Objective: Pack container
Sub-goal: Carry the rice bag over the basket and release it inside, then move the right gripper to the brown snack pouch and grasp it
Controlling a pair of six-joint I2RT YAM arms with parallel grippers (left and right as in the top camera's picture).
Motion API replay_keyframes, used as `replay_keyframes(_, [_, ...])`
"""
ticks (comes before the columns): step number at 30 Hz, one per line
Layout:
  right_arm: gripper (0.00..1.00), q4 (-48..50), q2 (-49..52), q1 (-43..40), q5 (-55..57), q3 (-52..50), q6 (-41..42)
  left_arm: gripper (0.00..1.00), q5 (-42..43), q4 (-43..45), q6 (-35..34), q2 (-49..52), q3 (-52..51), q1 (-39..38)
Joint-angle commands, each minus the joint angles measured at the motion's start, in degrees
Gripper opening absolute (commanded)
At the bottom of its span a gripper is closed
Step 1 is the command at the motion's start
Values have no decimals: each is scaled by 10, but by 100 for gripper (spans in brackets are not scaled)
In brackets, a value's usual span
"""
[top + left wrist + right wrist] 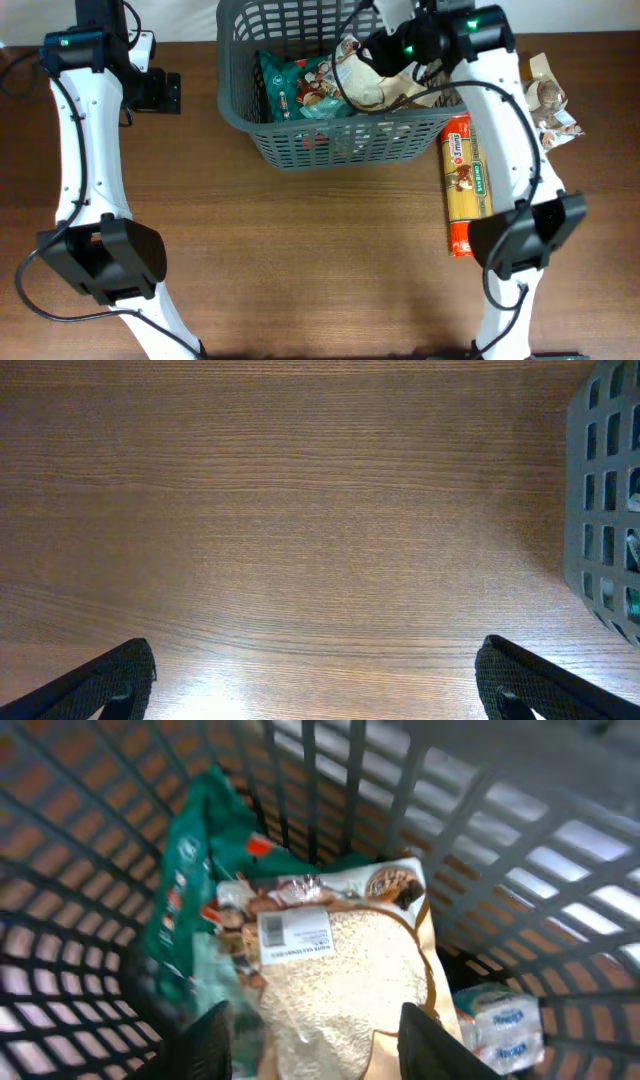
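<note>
From where I stand, the right end effector [315, 1020] is down inside the basket [340, 145], its two fingers about half open with nothing clamped. A bag of rice [340, 970] lies flat just beneath and ahead of them. A green packet [190, 890] leans to the left of the fingers, and a small blue-and-white pack [505, 1025] sits low at their right, close to the basket wall. The left end effector [315, 650] hovers over bare desk [300, 250], spread wide and empty, with the basket's corner off to its right. Outside the basket, behind the right arm, a long packet of spaghetti [466, 180] lies on the desk against the basket's side. Another crumpled packet [550, 105] rests further out.

I'd say the packing is only partly done. The main risk is on the way out. The half-open fingers sit close to the rice bag's edges and could snag it and drag it up, or clip the slotted wall and shove the basket, which nothing is steadying. The spaghetti looks long enough to wedge across the other packets if it is lowered at an angle.
</note>
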Motion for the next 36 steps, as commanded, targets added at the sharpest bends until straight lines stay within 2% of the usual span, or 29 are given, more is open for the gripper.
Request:
replay_keyframes(1, [52,0,-95,-6,26,44,64,99,4,0,-5,3,0,2])
replay_keyframes(8, [59,-69,-199,-63,110,49,136,99,4,0,-5,3,0,2])
replay_keyframes(11, [61,-123,-212,-113,122,49,160,99,4,0,-5,3,0,2])
replay_keyframes(13, [67,-157,-209,-147,122,48,167,99,4,0,-5,3,0,2])
replay_keyframes(17, [67,-196,-185,-216,122,32,167,99,4,0,-5,3,0,2])
replay_keyframes(24, [67,-193,-107,-299,133,-4,167,99,4,0,-5,3,0,2])
replay_keyframes(31, [67,-189,-7,-323,243,-6,160,99,4,0,-5,3,0,2])
replay_keyframes(36, [73,-166,49,-324,276,-6,141,99,4,0,-5,3,0,2])
